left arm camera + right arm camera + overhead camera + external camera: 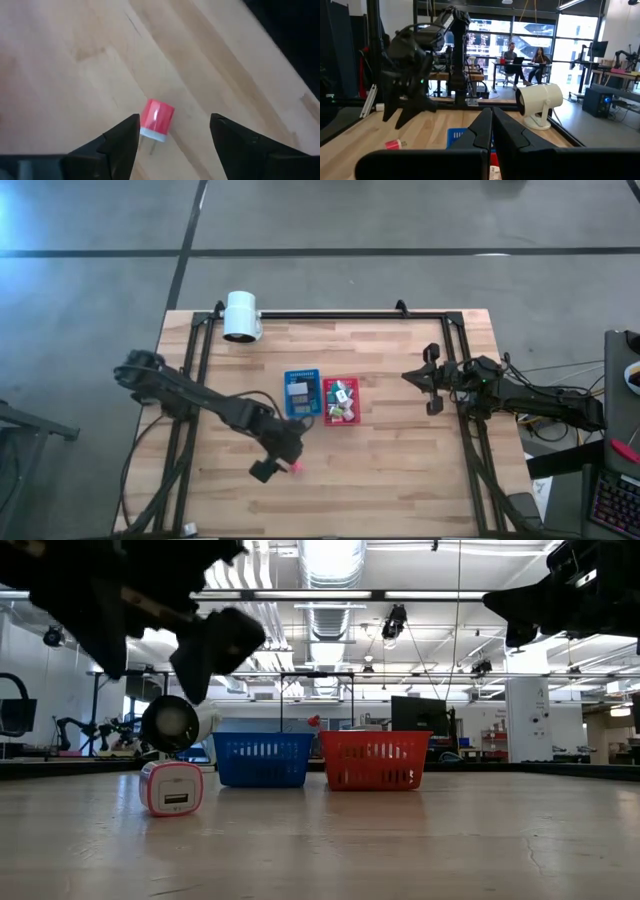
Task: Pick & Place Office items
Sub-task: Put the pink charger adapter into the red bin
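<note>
Left gripper (pixel 172 132) poised above the pink-and-white item (pixel 156 119) lying on the worktop (pixel 400 470) near its front edge — fingers (pixel 122 137) spread either side, nothing held. To grasp well, centre, descend, then close. Right gripper (pixel 491 125), fingers closed, waits near the right edge.

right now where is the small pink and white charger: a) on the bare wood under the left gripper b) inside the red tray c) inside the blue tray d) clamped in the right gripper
a: the pink and white charger lies on the bare wood of the table, between the spread fingers of the open left gripper, well apart from the blue tray and red tray.
</note>
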Robot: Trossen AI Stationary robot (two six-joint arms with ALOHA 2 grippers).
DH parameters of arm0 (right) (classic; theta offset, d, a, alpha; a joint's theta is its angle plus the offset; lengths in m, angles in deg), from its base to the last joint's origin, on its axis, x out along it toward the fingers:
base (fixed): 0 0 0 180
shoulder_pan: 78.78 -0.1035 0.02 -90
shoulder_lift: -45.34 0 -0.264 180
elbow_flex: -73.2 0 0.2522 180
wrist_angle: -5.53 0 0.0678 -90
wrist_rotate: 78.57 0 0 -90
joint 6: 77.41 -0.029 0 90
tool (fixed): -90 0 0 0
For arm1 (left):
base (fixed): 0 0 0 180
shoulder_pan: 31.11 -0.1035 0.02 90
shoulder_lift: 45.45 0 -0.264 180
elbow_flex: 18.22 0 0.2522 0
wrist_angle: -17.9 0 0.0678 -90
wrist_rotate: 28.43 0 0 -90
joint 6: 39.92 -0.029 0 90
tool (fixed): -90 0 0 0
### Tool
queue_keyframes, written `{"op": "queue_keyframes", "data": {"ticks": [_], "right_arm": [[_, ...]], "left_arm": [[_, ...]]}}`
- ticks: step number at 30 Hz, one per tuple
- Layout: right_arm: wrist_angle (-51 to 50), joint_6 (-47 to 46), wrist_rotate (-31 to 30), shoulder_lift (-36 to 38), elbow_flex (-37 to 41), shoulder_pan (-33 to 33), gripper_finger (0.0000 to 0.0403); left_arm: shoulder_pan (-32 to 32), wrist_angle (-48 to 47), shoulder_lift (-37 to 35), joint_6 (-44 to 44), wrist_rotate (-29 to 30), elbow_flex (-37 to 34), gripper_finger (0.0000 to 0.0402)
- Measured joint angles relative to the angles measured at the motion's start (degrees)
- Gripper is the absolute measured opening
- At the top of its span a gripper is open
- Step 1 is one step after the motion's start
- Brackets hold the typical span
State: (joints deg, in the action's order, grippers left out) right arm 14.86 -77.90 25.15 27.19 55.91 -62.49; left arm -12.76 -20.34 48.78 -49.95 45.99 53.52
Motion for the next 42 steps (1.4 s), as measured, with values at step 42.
{"op": "queue_keyframes", "data": {"ticks": [42], "right_arm": [[-0.30, -0.37, 1.76, -0.02, -0.57, -0.02, 0.0008]], "left_arm": [[1.42, 4.91, 6.44, -4.37, 3.84, -0.14, 0.0132]]}}
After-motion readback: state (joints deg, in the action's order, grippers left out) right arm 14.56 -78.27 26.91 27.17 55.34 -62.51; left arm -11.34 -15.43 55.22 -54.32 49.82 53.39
